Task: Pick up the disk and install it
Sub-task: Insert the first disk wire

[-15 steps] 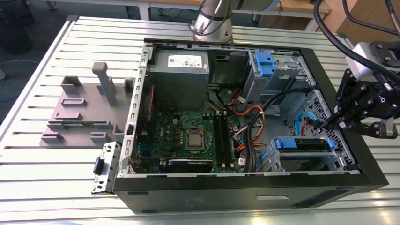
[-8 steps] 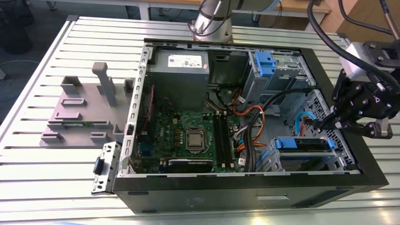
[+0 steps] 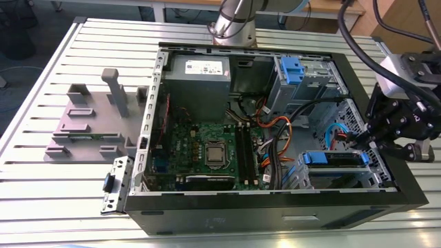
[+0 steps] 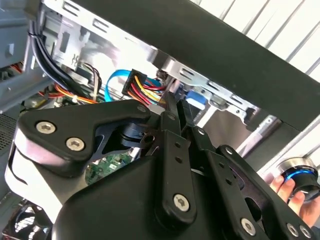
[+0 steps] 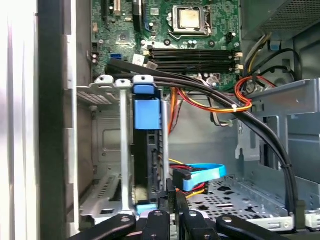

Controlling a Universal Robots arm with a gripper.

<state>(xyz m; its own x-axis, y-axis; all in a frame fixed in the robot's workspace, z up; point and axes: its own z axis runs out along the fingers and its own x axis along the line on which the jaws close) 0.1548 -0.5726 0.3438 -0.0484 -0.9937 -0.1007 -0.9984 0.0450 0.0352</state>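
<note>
The disk [image 3: 334, 158], framed by its blue carrier bracket, lies in the silver bay [image 3: 344, 178] at the front corner of the open computer case, on the exterior view's right. In the first wrist view the disk [image 5: 146, 112] is edge-on, blue bracket at one end, between the bay's metal rails [image 5: 107, 90]. My gripper [image 3: 357, 138] hangs just above the disk's outer end. Its slim fingers stand close together in both wrist views, gripper [image 4: 175, 107] and gripper [image 5: 170, 197], right beside the disk's edge. There is most likely something thin between them.
Inside the case are the motherboard [image 3: 206, 150], grey power supply [image 3: 200, 82], a blue-tabbed drive cage [image 3: 293, 70] and loose cables [image 3: 276, 129]. A grey plastic stand [image 3: 96, 119] sits on the slatted table at the exterior view's left. A person's hand [image 4: 285, 187] rests outside the case.
</note>
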